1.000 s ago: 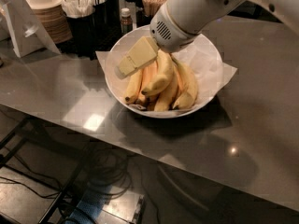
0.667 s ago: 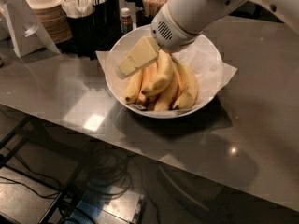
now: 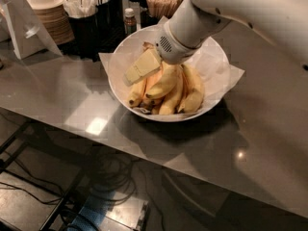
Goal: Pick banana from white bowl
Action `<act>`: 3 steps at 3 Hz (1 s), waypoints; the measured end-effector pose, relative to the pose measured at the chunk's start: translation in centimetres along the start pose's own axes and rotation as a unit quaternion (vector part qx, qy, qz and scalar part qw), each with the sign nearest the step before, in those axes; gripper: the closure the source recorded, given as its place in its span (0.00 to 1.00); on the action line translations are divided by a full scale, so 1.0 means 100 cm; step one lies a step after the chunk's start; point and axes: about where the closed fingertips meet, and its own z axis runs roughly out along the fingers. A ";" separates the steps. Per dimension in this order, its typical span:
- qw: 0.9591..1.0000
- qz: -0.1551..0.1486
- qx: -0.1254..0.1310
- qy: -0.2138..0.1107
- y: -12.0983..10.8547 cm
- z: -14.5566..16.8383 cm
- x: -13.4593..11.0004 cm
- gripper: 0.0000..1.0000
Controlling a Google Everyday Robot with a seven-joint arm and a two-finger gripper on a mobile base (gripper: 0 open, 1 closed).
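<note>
Gripper: your gripper (image 3: 140, 69) is low inside the white bowl (image 3: 113, 88), over the left of the heap.
Grip: you cannot tell whether it is open or closed on anything.
Banana: the banana (image 3: 166, 82) lies mid-bowl among others, just beside the gripper.
Bowl: on the grey counter (image 3: 72, 105).

We found curved yellow bananas (image 3: 169, 88) in the wide white bowl (image 3: 118, 76) on the grey metal counter (image 3: 67, 105). The pale gripper (image 3: 141, 68) hung over their left side, inside the bowl.
</note>
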 end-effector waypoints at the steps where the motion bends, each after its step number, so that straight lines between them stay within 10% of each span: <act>1: 1.000 0.000 0.000 -0.001 0.000 0.001 0.000 0.00; 3: 1.000 0.000 0.000 -0.001 0.000 0.001 0.000 0.42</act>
